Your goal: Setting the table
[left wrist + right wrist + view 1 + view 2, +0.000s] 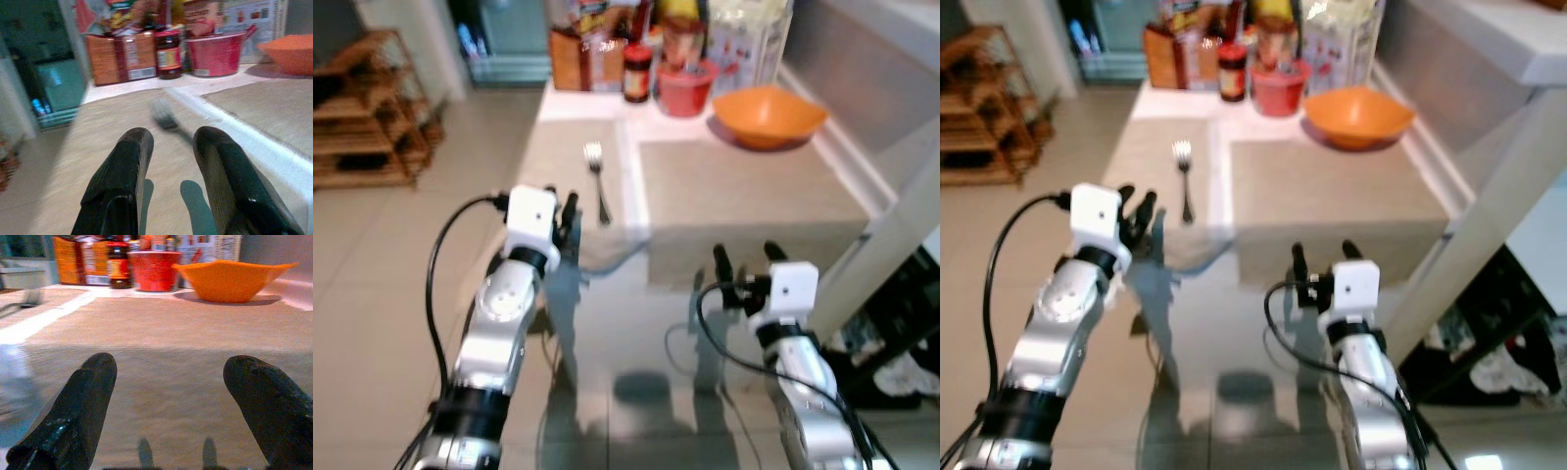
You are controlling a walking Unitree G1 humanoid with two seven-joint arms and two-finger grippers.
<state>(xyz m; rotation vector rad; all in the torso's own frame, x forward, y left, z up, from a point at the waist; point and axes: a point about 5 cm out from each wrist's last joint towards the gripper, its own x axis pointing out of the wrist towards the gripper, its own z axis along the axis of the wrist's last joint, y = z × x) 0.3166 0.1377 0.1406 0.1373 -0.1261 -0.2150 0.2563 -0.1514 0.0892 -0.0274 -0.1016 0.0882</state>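
A fork (597,179) is seen lying flat on the left of two beige placemats (570,166), tines away from the robot, close to the mat's right edge. The mat lies on the worktop (631,176), with a white strip of worktop between it and the right placemat (744,191). The left hand (564,223) is held just short of the fork's handle end, fingers (122,181) a little apart and gripping nothing. The right hand (746,262) is held at the near edge of the right placemat, its fingers (78,406) spread wide and empty. At the far end of the worktop an orange bowl (768,116) is placed, with a red cup (685,90), a dark jar (637,73) and boxes (582,54) beside it. A wooden rack (362,108) is seen on the tiled floor (372,294) to the left.
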